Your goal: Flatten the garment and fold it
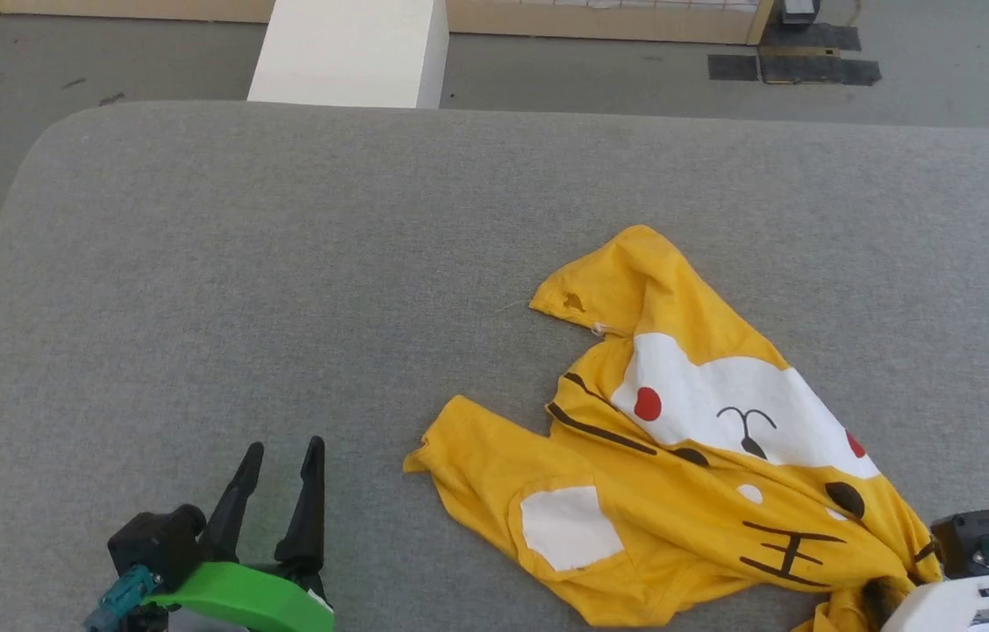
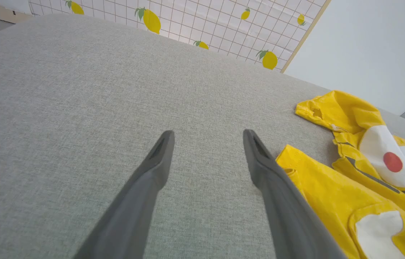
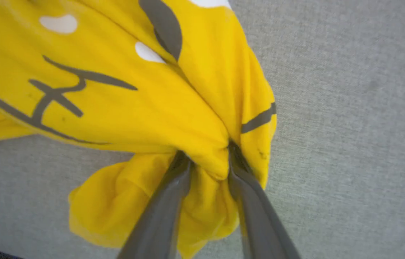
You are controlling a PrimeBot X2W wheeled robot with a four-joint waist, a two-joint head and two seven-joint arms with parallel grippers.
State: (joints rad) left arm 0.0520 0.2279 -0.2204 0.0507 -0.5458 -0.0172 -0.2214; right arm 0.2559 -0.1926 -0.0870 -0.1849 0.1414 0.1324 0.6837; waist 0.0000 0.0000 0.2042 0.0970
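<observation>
Big grey padded surface point(image 1: 196, 263) takes up most of the head view. The garment point(image 1: 678, 456) lies crumpled on its right half, close to the near edge, print side up. It's nowhere near flat yet. One part sticks out toward the far side, another flops left, and the middle is all ridges.

The right gripper point(image 3: 206, 158) is down at the near-right corner of the garment. Its two fingers are opening in a bunched wad of yellow cloth, with fabric bulging between and around them. My guess is it's letting go of that corner or hem so it can move farther up the garment, since that end looks the most wadded up.

The left gripper point(image 1: 285, 445) is over bare grey at the lower left with its fingers spread wide and nothing between them. It's near the garment's left flap but not touching it. It looks parked and ready to take a second corner so the two can stretch the cloth between them.
</observation>
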